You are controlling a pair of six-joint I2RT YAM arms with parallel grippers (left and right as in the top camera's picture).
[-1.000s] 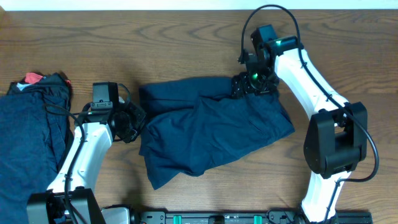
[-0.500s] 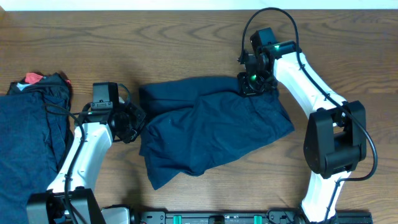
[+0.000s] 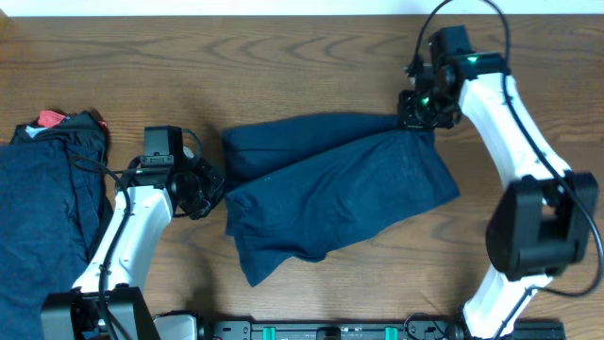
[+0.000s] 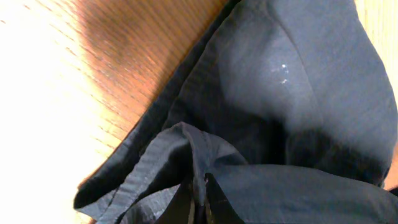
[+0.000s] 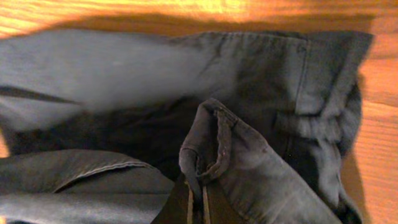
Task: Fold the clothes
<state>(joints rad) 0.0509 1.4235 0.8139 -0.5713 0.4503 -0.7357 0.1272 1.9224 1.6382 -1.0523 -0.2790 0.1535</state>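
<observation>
Overhead alone shows a second navy pile (image 3: 42, 208) apart from the shorts (image 3: 330, 194).

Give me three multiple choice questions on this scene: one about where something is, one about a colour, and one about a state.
1. Where does the crumpled heap of dark navy clothes lie?
A. beside the left arm
B. beside the right arm
C. in the middle, at the far edge

2. What colour is the small scrap of cloth at that heap's far end?
A. green
B. red
C. yellow

3. The right gripper is:
A. open over bare wood
B. out of view
C. shut on a corner of the spread dark navy fabric garment

Answers: 1 A, the overhead view shows the heap at the left arm's outer side. 2 B, the scrap shows bright red against the navy. 3 C, the right wrist view shows a fabric fold pinched between the fingers.
</observation>
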